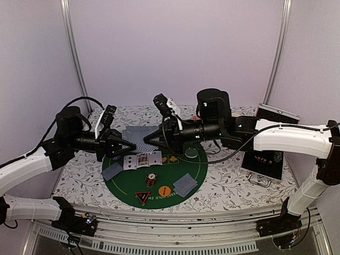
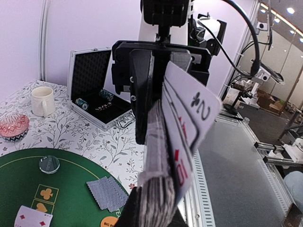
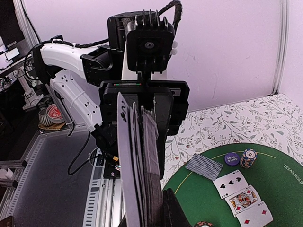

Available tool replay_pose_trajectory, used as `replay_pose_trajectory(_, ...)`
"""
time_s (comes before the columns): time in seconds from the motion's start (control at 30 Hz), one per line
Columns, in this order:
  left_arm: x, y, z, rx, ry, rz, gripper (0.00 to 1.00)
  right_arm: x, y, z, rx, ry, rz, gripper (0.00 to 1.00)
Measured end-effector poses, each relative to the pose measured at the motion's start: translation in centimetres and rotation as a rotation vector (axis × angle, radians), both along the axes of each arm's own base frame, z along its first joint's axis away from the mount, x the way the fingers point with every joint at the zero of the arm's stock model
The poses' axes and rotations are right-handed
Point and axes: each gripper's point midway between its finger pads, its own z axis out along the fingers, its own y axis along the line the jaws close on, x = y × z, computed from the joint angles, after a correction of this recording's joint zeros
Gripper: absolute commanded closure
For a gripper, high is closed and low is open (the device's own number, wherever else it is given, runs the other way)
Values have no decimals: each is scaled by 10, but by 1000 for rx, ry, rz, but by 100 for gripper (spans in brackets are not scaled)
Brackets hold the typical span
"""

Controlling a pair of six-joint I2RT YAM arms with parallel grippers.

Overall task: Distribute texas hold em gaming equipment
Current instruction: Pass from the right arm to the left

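Note:
Both grippers meet above the back of the green mat [image 1: 194,172] on one deck of grey-blue-backed playing cards [image 1: 139,135]. My left gripper [image 1: 132,144] is shut on the deck's lower edge [image 2: 158,198], with a two of clubs and a red five fanned out. My right gripper [image 1: 146,141] is shut on the same deck [image 3: 142,179] from the opposite side. On the mat lie face-up cards [image 1: 142,160], two face-down pairs [image 1: 112,171] [image 1: 185,184], a chip stack [image 1: 151,180], an orange button [image 1: 163,189], a triangular marker [image 1: 142,197] and a pale-green button [image 1: 190,153]. A blue button [image 3: 232,159] lies beside another chip stack [image 3: 248,158].
An open aluminium case [image 1: 264,159] holding chips stands at the right of the table. A cream mug [image 2: 42,100] and a pink-patterned bowl [image 2: 13,126] sit on the floral cloth behind the mat. The table's metal front rail [image 1: 175,226] runs below.

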Motion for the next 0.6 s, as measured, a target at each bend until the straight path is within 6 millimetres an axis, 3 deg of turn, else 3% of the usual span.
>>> replay_pose_trajectory(0.13, -1, 0, 0, -1, 1, -7, 100, 1, 0, 0, -1, -2, -8, 84)
replay_pose_trajectory(0.6, 5, -7, -2, -18, 114, -16, 100, 19, -2, -4, -20, -15, -109, 68)
